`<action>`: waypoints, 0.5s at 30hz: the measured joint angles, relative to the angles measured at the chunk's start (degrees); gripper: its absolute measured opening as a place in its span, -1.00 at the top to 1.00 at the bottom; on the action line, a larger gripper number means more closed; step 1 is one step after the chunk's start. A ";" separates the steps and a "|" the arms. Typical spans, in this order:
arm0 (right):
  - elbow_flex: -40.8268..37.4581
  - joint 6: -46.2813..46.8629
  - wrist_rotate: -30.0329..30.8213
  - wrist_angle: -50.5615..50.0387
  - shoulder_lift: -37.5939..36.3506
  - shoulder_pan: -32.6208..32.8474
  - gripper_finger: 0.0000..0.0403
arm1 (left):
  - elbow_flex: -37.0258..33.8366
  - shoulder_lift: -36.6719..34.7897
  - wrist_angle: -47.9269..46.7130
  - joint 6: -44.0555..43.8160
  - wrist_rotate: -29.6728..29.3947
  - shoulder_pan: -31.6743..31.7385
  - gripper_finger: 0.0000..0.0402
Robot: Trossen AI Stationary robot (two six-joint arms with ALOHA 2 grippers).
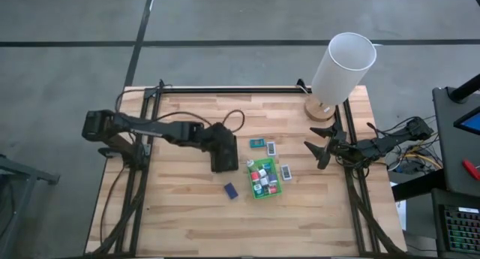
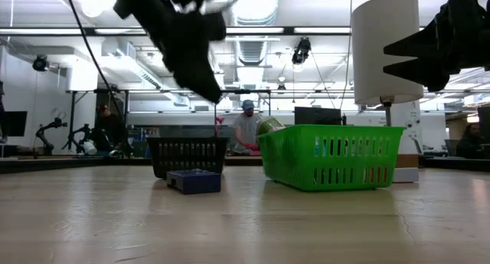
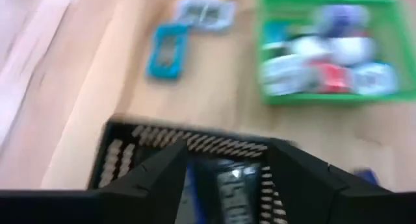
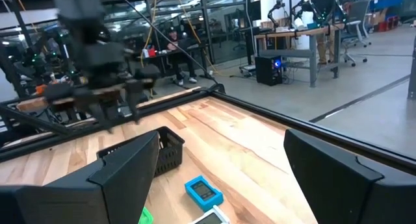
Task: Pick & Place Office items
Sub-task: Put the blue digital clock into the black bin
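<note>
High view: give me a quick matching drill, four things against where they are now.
Things:
1. left gripper
2. right gripper
3. dark blue block
4. lamp

Places:
A. far right corner of the table
B. over the black tray
C. on bare wood, left of the green tray
D. by the right edge, away from the trays

Pairs: 1-B, 2-D, 3-C, 4-A

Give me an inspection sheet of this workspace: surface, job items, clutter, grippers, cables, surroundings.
Surface: wooden table, bare at the front.
Job's things: green tray holds mixed small pieces; dark blue block, teal packet and two pale packets lie loose.
Clutter: white lamp at back right.
Grippers: left gripper open above black tray; right gripper open, waiting at right edge.
Cables: loop behind left arm.
Surroundings: person beyond the table.
</note>
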 joint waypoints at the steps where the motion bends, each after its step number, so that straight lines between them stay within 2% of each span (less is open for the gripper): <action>1: 0.00 0.00 0.00 0.06 0.00 0.00 -0.62 | -0.05 -0.62 0.89 2.82 0.04 -1.19 -0.10; 8: 0.00 0.00 0.00 0.02 0.00 0.01 -0.62 | -0.71 -1.46 5.15 21.62 -0.93 -10.37 -0.10; 15: -0.02 0.00 -0.02 0.03 0.00 -0.01 -0.62 | -0.71 -0.39 6.42 31.84 -0.87 -16.66 -0.10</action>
